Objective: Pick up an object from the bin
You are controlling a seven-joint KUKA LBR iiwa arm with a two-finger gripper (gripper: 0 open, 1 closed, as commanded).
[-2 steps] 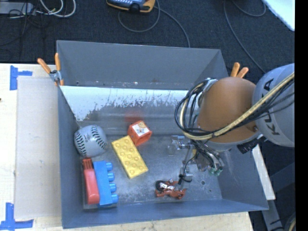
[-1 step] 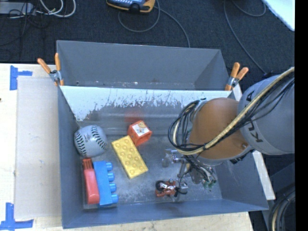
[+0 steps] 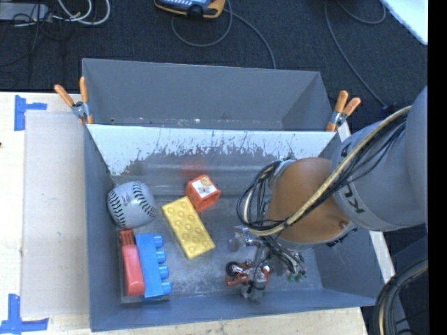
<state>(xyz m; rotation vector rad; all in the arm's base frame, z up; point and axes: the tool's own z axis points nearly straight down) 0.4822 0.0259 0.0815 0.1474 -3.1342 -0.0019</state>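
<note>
Nearest the camera, the gripper [image 3: 252,279] is down low on the floor of the bin [image 3: 209,114], close to the front wall and right of the middle. A small red-and-dark thing [image 3: 236,275] sits right against its left side. I honestly can't tell how far open the gripper is, or whether it has hold of that bit.

Over in the front left corner, a red block [image 3: 130,269] and a blue studded brick [image 3: 153,264] lie side by side, touching and tucked near the left wall. There's bare floor between them and the gripper, so that's the open room.

A step further back, a yellow studded brick [image 3: 188,227] lies flat at an angle, well apart from the gripper. Left of it is a grey ball with baseball-style stitching [image 3: 130,204]. Just behind the yellow brick is an orange cube [image 3: 202,192] with a white label I can't read.

The strip of floor along the back wall is bare. On the right, the orange cover [image 3: 307,202] and looped cables [image 3: 253,202] hang over the floor, and the grey arm [image 3: 391,180] shows "KU" on its shell.
</note>
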